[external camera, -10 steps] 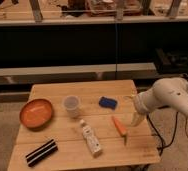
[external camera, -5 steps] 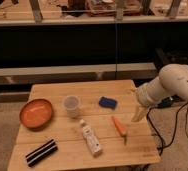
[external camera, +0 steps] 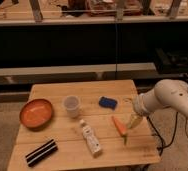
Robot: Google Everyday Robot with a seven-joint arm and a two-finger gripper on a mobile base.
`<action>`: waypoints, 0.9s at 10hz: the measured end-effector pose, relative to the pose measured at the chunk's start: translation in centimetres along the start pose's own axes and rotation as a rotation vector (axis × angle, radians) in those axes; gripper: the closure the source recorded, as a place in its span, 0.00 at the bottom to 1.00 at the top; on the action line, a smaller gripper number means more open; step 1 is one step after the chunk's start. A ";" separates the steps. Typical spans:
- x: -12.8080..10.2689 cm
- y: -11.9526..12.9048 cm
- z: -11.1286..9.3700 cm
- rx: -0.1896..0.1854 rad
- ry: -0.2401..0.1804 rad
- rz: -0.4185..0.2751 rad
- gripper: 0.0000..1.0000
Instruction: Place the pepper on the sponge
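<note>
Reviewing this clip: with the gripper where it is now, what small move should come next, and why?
Probably ease the gripper sideways and down over the slim orange tapered pepper. The pepper lies on the wooden table, apart from the small dark blue sponge, and the gripper hangs beside the pepper near the table's edge, not over it.

Table (external camera: 52, 92): pale matt wood. Cup (external camera: 71, 105): clear plastic. Bowl (external camera: 36, 113): smooth orange. Pepper (external camera: 119, 126): smooth. Sponge (external camera: 107, 103): soft-looking, matt. Arm (external camera: 167, 97): smooth white shell; gripper (external camera: 133, 121) at table's rt edge, beside pepper.
</note>
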 end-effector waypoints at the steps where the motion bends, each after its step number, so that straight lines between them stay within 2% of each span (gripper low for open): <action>1: 0.5 0.2 0.4 0.019 -0.011 0.039 0.20; 2: 1.1 0.3 0.3 0.043 -0.026 0.095 0.20; 4: 1.7 0.2 0.6 0.066 -0.050 0.170 0.20; 7: 2.0 0.1 2.5 0.059 -0.073 0.214 0.20; 9: 2.8 0.0 4.2 0.069 -0.111 0.252 0.20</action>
